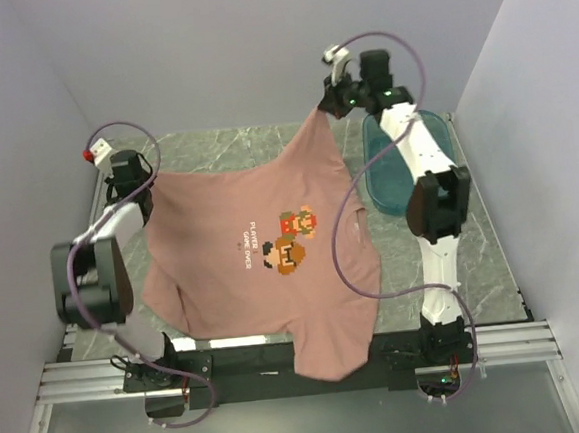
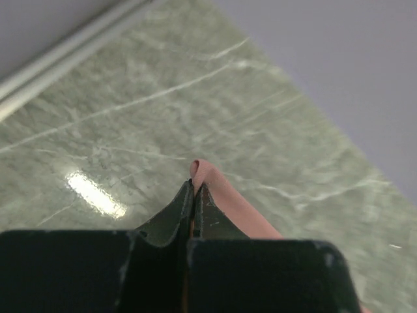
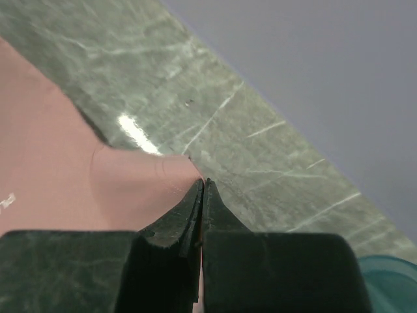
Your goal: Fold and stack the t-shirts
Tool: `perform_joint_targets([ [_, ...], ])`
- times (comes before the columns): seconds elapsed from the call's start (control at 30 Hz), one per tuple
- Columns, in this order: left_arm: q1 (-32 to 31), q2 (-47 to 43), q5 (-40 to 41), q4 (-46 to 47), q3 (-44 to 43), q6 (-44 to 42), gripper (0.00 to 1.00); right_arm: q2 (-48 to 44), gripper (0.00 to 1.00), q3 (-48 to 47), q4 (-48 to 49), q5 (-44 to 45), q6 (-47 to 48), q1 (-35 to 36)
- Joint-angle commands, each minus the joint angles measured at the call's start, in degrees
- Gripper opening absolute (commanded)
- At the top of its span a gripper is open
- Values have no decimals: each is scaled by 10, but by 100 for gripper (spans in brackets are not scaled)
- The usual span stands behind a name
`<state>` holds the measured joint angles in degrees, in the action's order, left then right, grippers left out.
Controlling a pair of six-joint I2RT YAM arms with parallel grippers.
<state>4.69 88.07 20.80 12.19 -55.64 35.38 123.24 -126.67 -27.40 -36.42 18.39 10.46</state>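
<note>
A salmon-pink t-shirt (image 1: 253,259) with a small pixel-figure chest print hangs spread between my two grippers, held above the marble table. Its lower end droops over the table's near edge. My left gripper (image 1: 139,188) is shut on one corner of the t-shirt at the left; in the left wrist view the pink cloth (image 2: 225,195) sticks out between the closed fingertips (image 2: 194,184). My right gripper (image 1: 327,101) is shut on the far corner, higher and further back; in the right wrist view the cloth (image 3: 130,182) runs left from the closed tips (image 3: 203,182).
A translucent teal tub (image 1: 398,163) lies on the table under the right arm, at the back right; its edge shows in the right wrist view (image 3: 391,280). Grey walls close in the table on the left, back and right. Purple cables loop off both arms.
</note>
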Motion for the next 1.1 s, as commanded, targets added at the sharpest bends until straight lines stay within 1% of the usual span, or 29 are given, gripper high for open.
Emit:
perform_joint_targets([
  [0.0, 12, 86, -8, 24, -95, 6, 0, 31, 0, -58, 62, 60, 44, 39],
  [0.03, 13, 124, -9, 14, -110, 9, 0, 43, 0, -60, 68, 85, 50, 47],
  [0.07, 15, 141, -15, 1, -135, 10, 0, 63, 0, -64, 80, 142, 57, 55],
  [0.17, 23, 192, -22, -24, -170, 16, 0, 95, 0, -77, 106, 233, 56, 74],
  [0.2, 25, 213, -25, -47, -194, 18, 0, 101, 0, -81, 111, 248, 53, 76],
  [0.27, 33, 227, -47, -58, -220, 14, 0, 109, 0, -85, 123, 281, 41, 76],
  [0.37, 44, 231, -74, -52, -231, 5, 0, 104, 0, -83, 128, 297, 30, 69],
  [0.5, 52, 217, -140, -27, -231, -26, 0, 85, 0, -78, 111, 248, 16, 54],
  [0.6, 57, 210, -163, -36, -233, -42, 0, 58, 0, -61, 88, 215, 19, 48],
  [0.73, 73, 193, -203, -27, -202, -32, 0, 2, 0, -14, 57, 141, 28, 48],
  [0.83, 88, 176, -224, -11, -169, -29, 0, -40, 0, 41, 57, 104, 20, 47],
  [0.93, 98, 163, -267, -1, -146, -39, 0, -81, 0, 112, 66, 77, 3, 47],
  [1.07, 112, 145, -302, 8, -120, -44, 0, -115, 0, 161, 66, 48, -13, 53],
])
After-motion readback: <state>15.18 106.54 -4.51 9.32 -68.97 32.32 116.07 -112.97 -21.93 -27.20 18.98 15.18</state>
